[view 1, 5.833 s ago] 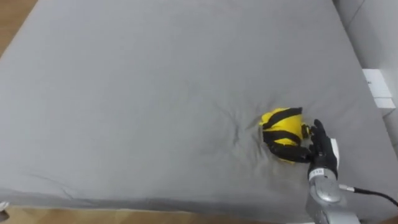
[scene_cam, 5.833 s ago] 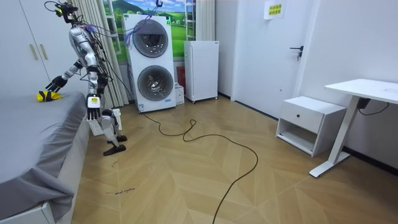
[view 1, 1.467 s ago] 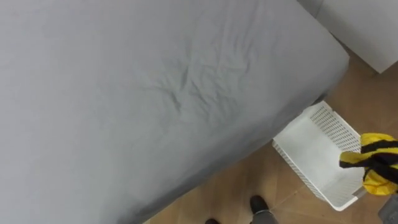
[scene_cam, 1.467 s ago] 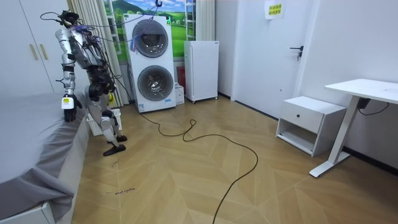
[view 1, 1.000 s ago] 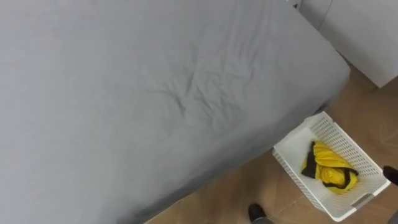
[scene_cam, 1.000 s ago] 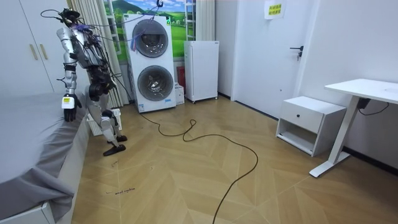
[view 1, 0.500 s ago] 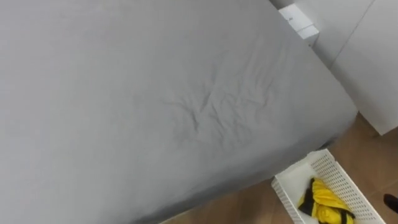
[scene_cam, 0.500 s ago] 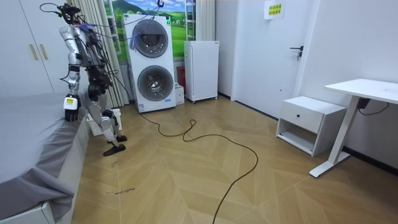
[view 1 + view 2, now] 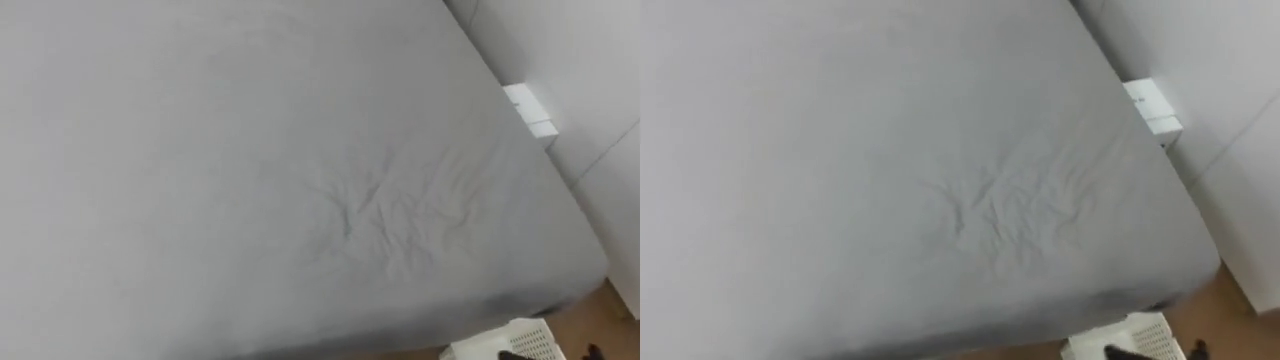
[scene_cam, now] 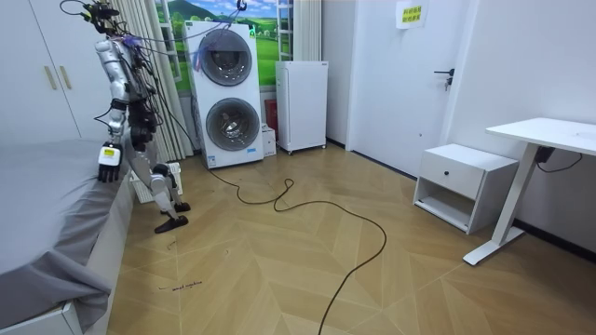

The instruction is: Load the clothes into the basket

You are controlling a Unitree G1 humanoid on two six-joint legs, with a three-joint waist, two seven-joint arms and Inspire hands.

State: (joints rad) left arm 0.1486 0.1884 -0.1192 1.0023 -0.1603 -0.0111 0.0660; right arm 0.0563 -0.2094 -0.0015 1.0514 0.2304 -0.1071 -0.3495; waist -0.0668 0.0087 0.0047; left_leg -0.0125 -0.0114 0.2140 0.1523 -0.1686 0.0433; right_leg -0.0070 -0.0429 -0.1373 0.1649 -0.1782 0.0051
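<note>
The clothes (image 9: 510, 353) are out of sight inside the white perforated plastic basket (image 9: 532, 330), which stands on the floor just off the near right corner of the grey-sheeted bed (image 9: 250, 150). A dark tip just beside the basket looks like the right hand (image 9: 592, 350); I cannot tell how its fingers are set. In the room view the robot stands upright at the bed's edge, and its left hand (image 10: 109, 164) hangs there, fingers too small to tell.

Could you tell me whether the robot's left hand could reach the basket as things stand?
Probably not without turning: the left hand hangs at the edge of the bed, while the basket sits low on the floor at the robot's right, beyond the bed corner.
</note>
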